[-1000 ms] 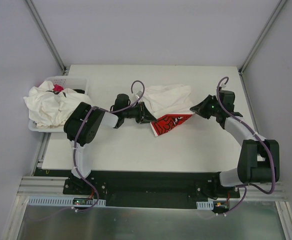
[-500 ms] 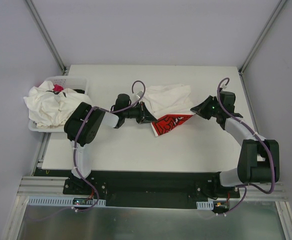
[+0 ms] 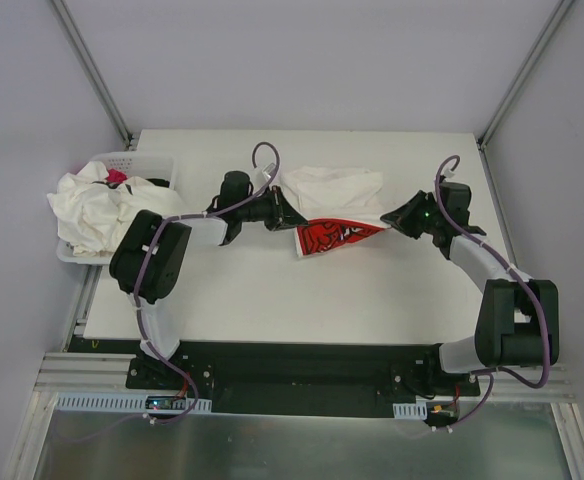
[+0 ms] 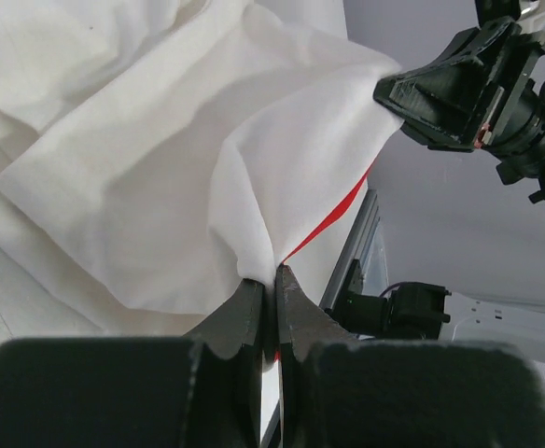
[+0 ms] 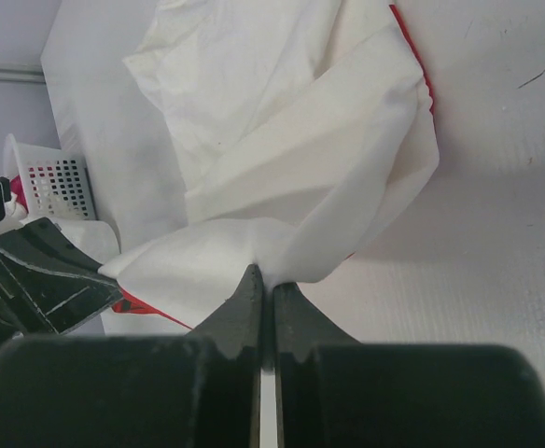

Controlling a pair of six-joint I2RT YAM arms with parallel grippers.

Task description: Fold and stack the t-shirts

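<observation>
One off-white t-shirt (image 3: pixel 337 188) lies crumpled at mid-table. Its near edge is pulled taut between my two grippers. My left gripper (image 3: pixel 290 222) is shut on the edge's left end, fabric pinched at the fingertips (image 4: pixel 274 273). My right gripper (image 3: pixel 389 220) is shut on the right end, a fold bunched at its tips (image 5: pixel 263 275). A red patch with black lines (image 3: pixel 330 237) hangs along the stretched edge; whether it belongs to the shirt I cannot tell. More off-white t-shirts (image 3: pixel 92 215) are heaped at the far left.
The heap spills out of a white perforated basket (image 3: pixel 137 160) at the table's left edge, with something pink (image 3: pixel 118 177) among it. White table (image 3: pixel 272 290) runs in front of the shirt. Metal frame posts stand at the back corners.
My left gripper has shut on the shirt's edge and risen a little. The edge with the red patch now stretches flatter between the grippers. The right gripper has stayed put.
</observation>
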